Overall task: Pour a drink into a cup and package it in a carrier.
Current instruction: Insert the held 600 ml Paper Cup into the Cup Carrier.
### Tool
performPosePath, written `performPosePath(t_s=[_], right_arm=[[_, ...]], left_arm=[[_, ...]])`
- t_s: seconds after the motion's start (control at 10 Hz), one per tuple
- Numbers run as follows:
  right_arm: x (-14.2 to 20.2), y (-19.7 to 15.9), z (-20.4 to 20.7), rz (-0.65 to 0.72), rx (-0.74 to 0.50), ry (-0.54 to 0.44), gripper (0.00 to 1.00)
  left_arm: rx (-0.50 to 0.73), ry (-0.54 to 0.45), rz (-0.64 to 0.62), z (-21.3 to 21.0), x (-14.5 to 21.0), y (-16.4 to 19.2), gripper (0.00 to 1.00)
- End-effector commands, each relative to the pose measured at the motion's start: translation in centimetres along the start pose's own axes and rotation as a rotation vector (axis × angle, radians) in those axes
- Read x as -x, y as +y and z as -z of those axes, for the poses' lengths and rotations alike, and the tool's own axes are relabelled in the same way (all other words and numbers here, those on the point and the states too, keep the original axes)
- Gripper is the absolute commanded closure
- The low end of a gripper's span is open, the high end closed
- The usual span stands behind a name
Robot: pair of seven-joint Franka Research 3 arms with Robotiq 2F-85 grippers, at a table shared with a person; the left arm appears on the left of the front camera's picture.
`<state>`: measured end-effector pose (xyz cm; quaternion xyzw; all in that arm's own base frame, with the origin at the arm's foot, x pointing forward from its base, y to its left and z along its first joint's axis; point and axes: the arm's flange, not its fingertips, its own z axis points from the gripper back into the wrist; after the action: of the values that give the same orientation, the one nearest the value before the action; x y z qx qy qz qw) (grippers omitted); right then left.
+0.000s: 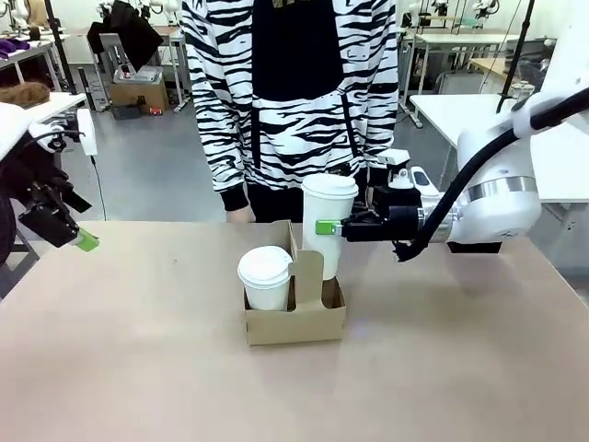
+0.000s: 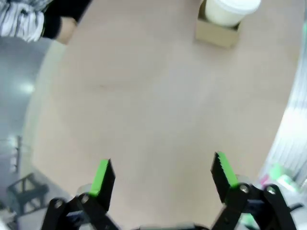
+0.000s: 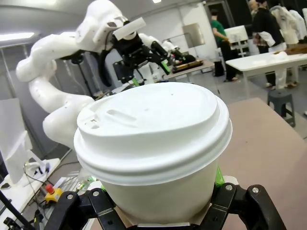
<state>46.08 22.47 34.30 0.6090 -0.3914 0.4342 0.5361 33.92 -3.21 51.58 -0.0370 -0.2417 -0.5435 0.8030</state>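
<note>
My right gripper is shut on a white lidded paper cup, holding it upright with its bottom in or just above the right compartment of the brown cardboard carrier. Close up in the right wrist view, that cup sits between my fingers. A second white lidded cup stands in the carrier's left compartment. My left gripper hangs open at the table's far left edge; its wrist view shows the open gripper over bare table, with the carrier and a cup far off. The drink is out of view.
A person in a zebra-striped top stands at the far side of the table, right behind the carrier, with a hand at the edge. My left arm shows beyond the cup in the right wrist view.
</note>
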Motion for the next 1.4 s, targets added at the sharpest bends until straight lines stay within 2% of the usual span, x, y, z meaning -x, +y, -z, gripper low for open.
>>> performPosePath(t_s=[0.0, 0.4, 0.5, 0.6, 1.3], right_arm=[[0.7, -1.3, -0.1, -0.024, -0.066, -0.004, 0.19], [3.2, -2.4, 0.4, -0.017, -0.11, 0.039, 0.19], [3.9, -2.7, 0.7, -0.02, -0.119, 0.045, 0.19], [4.4, -3.1, 0.9, -0.02, -0.129, 0.052, 0.19], [8.2, -4.3, 0.5, -0.074, -0.165, 0.146, 0.19]], left_arm=[[0.037, -0.027, 0.108, 2.6, 2.5, -0.4, 0.0], [0.061, -0.038, 0.077, 4.6, 5.3, 0.9, 0.0], [0.1, -0.022, 0.053, 5.0, 5.7, 0.7, 0.0], [0.063, -0.001, 0.071, 2.8, 3.6, 2.3, 0.0], [0.063, -0.001, 0.071, 2.8, 3.6, 2.3, 0.0]])
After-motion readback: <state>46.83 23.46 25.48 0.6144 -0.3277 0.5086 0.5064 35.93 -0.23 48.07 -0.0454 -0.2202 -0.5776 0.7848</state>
